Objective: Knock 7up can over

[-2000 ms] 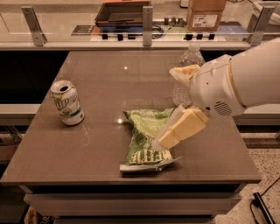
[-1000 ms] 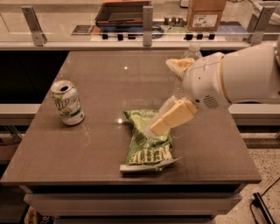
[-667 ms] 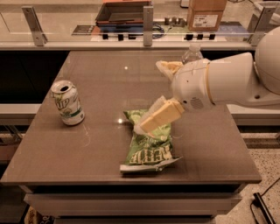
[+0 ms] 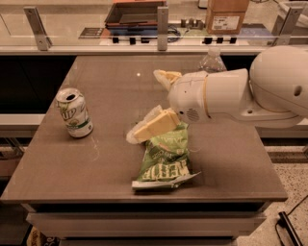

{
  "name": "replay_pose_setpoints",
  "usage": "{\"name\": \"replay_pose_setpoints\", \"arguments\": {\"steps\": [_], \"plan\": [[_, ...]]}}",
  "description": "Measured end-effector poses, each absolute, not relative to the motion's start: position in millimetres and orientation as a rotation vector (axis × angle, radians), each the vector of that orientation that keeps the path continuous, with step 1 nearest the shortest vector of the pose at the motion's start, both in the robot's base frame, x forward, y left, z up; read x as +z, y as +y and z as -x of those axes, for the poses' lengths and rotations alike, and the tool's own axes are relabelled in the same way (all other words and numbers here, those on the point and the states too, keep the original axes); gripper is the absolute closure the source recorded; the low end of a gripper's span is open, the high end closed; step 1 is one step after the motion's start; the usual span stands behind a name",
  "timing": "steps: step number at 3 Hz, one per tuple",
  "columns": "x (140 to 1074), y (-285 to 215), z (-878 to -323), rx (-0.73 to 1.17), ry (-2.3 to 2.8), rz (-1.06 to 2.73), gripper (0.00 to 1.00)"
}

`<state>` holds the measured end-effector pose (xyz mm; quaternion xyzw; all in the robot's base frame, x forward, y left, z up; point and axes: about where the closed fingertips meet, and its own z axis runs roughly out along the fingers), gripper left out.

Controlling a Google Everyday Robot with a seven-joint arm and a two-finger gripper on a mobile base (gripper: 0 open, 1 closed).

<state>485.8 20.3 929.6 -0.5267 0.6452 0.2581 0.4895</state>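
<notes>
Gripper (image 4: 145, 104) has advanced leftward, fingers apart, above the chip bag (image 4: 166, 161). Upright 7up can (image 4: 74, 113) stands at its 9 o'clock

I see my hand (image 4: 161, 102) over the middle of the worktop (image 4: 96, 168), and I place everything else from it. Just below the hand, toward me, a crumpled green chip bag (image 4: 166, 161) lies flat on the worktop, its far end under the hand's lower finger. Beyond the hand, to the right in my view, stands a clear water bottle (image 4: 211, 61), with only its cap and shoulders showing. Farther back, past a row of metal posts (image 4: 162, 21), sit a dark tray (image 4: 135, 13) and, right of it, a cardboard box (image 4: 227, 15). A black cable (image 4: 288, 228) lies on the floor (image 4: 288, 163), low right.
</notes>
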Motion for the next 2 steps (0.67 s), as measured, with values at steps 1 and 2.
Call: {"name": "replay_pose_setpoints", "arguments": {"steps": [1,2], "plan": [[928,43,-488,0.669,1.530,1.251,0.00],[924,68,-494,0.723,1.494,1.222,0.00]]}}
